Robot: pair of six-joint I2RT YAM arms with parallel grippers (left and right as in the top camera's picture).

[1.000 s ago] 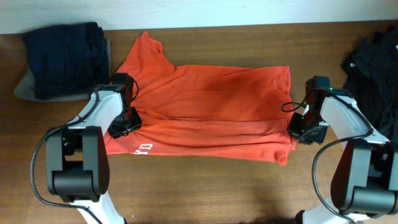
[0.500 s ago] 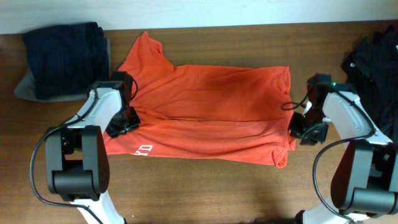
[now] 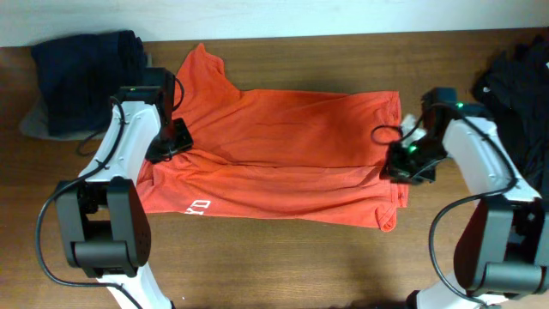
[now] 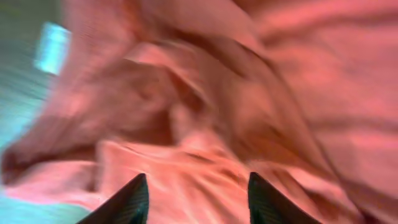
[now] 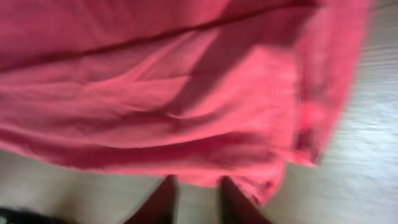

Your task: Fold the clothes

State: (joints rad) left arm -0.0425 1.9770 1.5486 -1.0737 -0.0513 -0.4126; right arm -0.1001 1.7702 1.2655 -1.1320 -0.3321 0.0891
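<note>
My right gripper (image 5: pixel 197 190) sits at the near right hem of the orange-red T-shirt (image 3: pixel 283 159), fingers narrowly apart and gripping nothing I can see. My left gripper (image 4: pixel 198 190) stands half open over the rumpled left side. The shirt lies spread on the table (image 3: pixel 274 266), with navy clothes (image 3: pixel 90 81) far left and black clothes (image 3: pixel 515 86) far right.

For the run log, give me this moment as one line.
scene: orange-red fabric T-shirt spread on wooden table | left gripper: open, over rumpled left side | right gripper: jaws narrowly apart, at hem end

Soft, even light overhead, everything sharp but the right gripper and forearm; both wrist views smear with motion blur, the orange-red T-shirt (image 4: pixel 261 87) washed pinkish.
</note>
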